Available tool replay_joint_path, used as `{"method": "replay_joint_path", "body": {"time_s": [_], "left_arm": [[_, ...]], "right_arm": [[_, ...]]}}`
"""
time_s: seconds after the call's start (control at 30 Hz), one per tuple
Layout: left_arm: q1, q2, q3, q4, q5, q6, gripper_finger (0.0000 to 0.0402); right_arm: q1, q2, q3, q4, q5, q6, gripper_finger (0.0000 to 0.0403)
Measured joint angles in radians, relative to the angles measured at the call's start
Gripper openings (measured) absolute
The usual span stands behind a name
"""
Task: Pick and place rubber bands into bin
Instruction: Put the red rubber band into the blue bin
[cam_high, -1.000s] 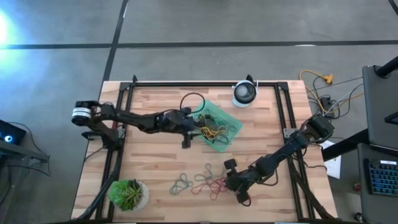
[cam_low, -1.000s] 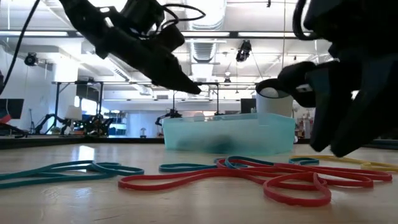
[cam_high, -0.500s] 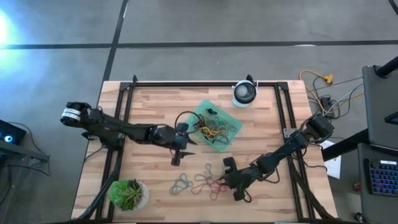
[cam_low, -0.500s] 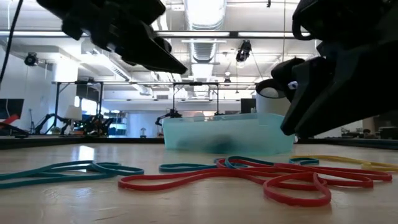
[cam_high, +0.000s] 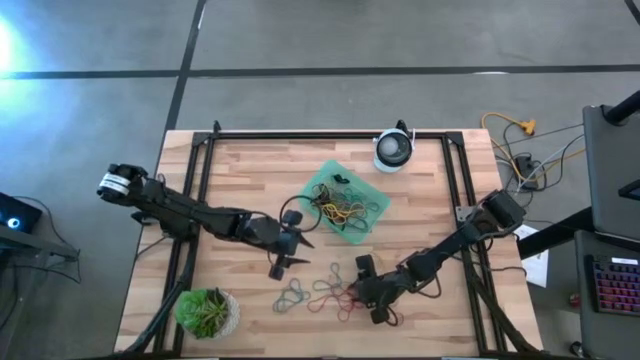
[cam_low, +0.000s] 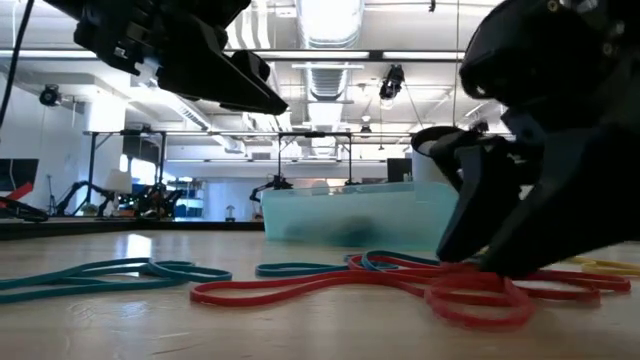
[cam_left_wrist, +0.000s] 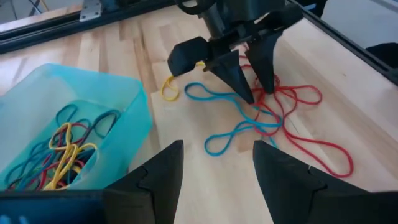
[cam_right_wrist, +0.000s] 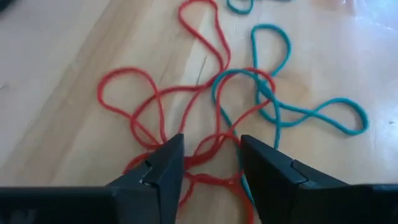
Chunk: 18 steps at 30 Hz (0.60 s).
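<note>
Wooden table (cam_high: 240, 170) carries a tangle of red rubber bands (cam_right_wrist: 186, 118), lying directly under the right gripper (cam_right_wrist: 208, 163), whose parted fingers straddle the strands at table level. Beyond it sits the bin (cam_high: 347, 201), already holding bands. Beside the bin hovers the left gripper (cam_left_wrist: 214, 169), fingers apart, empty.

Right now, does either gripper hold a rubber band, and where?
No. The right gripper is open, straddling red rubber bands; the left gripper is open and empty.

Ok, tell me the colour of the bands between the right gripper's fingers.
Red rubber bands, clearest in the right wrist view.
</note>
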Motion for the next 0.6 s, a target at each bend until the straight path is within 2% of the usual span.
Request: {"method": "replay_joint_path", "body": {"time_s": [0.23,0.33,0.6], "left_arm": [[0.001,-0.001,0.000,-0.006,-0.003,-0.016,0.0178],[0.001,-0.001,0.000,-0.007,-0.003,-0.016,0.0178],[0.001,-0.001,0.000,-0.008,-0.003,-0.019,0.0178]], "right_arm": [[-0.001,0.007,0.002,0.000,0.004,0.000,0.0154],[-0.001,0.007,0.003,-0.003,0.004,-0.003,0.0142],[0.000,0.006,0.005,-0.023,-0.015,-0.034,0.0048]]}}
